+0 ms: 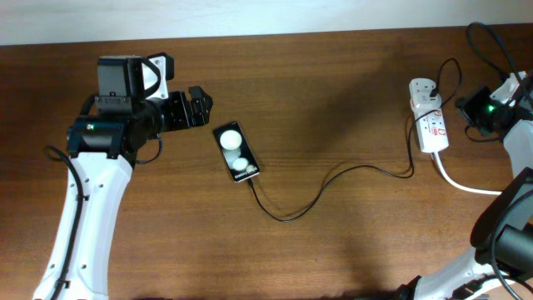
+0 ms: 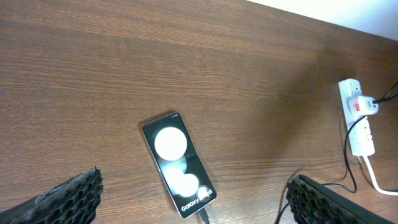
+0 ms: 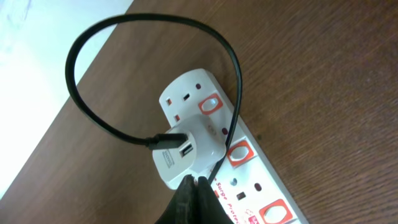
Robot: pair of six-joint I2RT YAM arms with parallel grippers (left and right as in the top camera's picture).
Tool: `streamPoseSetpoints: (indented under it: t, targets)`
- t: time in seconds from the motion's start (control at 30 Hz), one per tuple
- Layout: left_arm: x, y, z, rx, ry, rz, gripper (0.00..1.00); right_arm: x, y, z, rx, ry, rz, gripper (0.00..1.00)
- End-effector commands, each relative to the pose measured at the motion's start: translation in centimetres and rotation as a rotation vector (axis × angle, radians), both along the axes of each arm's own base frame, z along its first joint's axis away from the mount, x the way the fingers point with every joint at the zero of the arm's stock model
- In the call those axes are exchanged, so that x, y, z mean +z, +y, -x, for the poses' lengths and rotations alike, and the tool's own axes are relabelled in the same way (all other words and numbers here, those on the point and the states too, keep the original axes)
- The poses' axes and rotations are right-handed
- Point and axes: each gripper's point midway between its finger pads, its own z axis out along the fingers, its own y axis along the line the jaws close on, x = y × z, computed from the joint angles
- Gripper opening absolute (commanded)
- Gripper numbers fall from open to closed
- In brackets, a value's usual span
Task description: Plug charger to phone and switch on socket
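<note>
Cable (image 3: 149, 18) loops over the power strip (image 3: 183, 93). Left gripper (image 1: 200, 107) hangs spread wide beside the phone (image 1: 236, 152); right gripper (image 3: 194, 190), pinched together, sits just beside the adapter (image 3: 193, 146).

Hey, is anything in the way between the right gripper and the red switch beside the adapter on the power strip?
Yes. The charger cable droops between the right gripper and the red switch, running alongside the white adapter plugged into the socket.
</note>
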Motion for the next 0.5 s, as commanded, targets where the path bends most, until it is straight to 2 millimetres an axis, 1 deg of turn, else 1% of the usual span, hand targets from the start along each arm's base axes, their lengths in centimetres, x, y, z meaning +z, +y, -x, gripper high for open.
streamPoseSetpoints:
  t: [0.0,0.33,0.4,0.47]
  targets:
    - [1.0,0.1,0.2,-0.004,-0.028,0.004,0.99,-0.7,-0.4,-0.5,-0.007,0.009,0.010,0.04]
    - [1.0,0.1,0.2,-0.003,-0.028,0.004,0.99,-5.3,-0.9,-1.6,-0.002,0.035,-0.004,0.04]
    - [1.0,0.1,0.2,-0.004,-0.028,0.004,0.99,-6.4,-0.5,-2.1,0.009,0.039,-0.006,0.04]
    - [1.0,0.1,0.2,-0.004,-0.028,0.004,0.99,-6.6,-0.1,-2.6,0.022,0.030,0.000,0.04]
